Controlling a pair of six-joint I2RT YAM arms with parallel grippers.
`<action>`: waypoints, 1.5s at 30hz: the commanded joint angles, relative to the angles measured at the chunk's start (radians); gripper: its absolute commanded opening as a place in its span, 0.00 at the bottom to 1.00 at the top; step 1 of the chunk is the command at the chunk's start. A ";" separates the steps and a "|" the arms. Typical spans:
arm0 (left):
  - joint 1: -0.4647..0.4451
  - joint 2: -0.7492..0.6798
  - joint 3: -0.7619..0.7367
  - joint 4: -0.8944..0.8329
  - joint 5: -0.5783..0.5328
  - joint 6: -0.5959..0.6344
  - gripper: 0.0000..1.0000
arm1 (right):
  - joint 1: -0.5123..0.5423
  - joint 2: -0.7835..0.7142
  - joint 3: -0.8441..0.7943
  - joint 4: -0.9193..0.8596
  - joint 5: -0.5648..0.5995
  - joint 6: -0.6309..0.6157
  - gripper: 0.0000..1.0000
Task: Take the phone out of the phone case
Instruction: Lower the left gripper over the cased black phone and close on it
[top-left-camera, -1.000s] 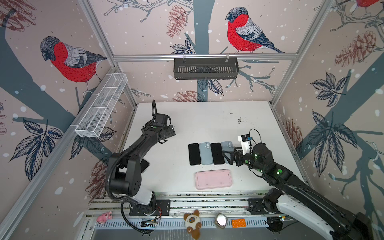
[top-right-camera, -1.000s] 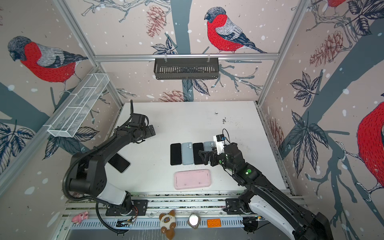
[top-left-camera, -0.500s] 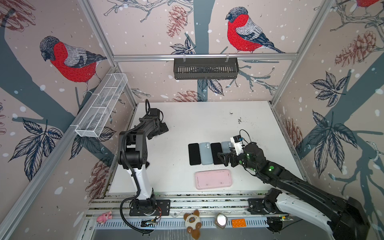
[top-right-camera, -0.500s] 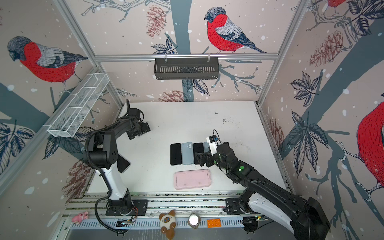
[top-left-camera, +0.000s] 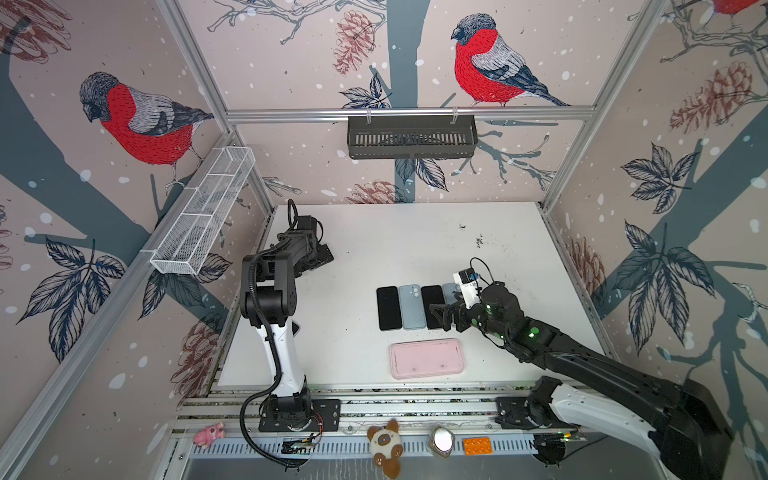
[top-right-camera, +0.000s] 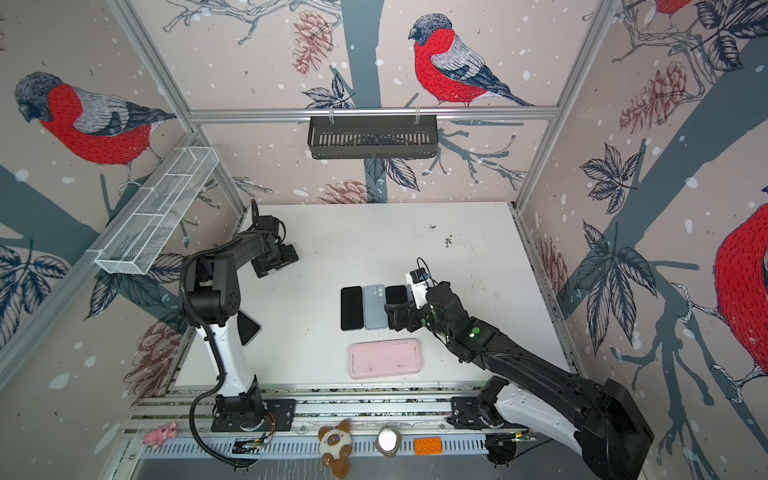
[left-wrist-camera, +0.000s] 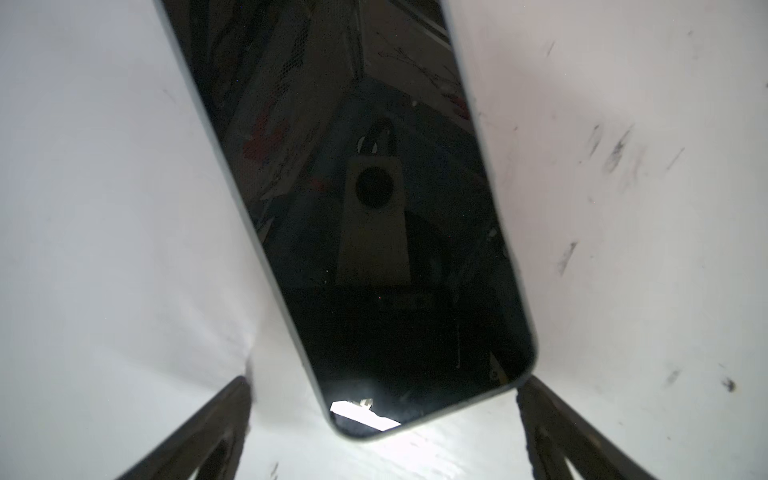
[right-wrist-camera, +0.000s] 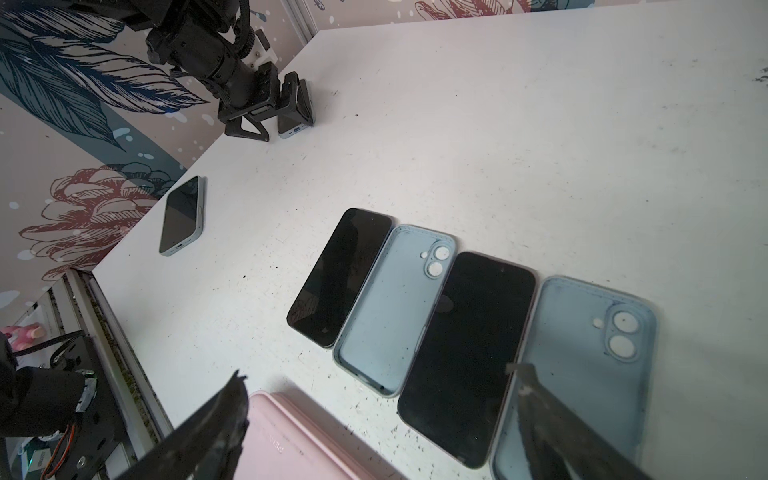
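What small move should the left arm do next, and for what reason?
Probably lower the left gripper a little and close on the phone. Its jaws stand open on either side of the phone's end, and nothing is gripped yet. It seems to have no case on.

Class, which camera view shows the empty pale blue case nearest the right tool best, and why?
The right wrist view: the case lies almost whole, inside up, camera holes clear. In both top views the right arm hides most of it. The left wrist view shows only a phone.
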 joint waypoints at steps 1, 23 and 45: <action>0.006 0.028 0.031 -0.028 0.006 -0.015 0.98 | 0.004 0.013 0.007 0.038 0.013 -0.013 1.00; 0.033 0.158 0.239 -0.121 0.010 -0.092 0.98 | 0.021 0.019 0.009 0.032 0.024 -0.040 0.99; 0.058 0.238 0.339 -0.199 -0.022 -0.034 0.85 | 0.022 0.056 0.028 0.036 0.020 -0.034 0.99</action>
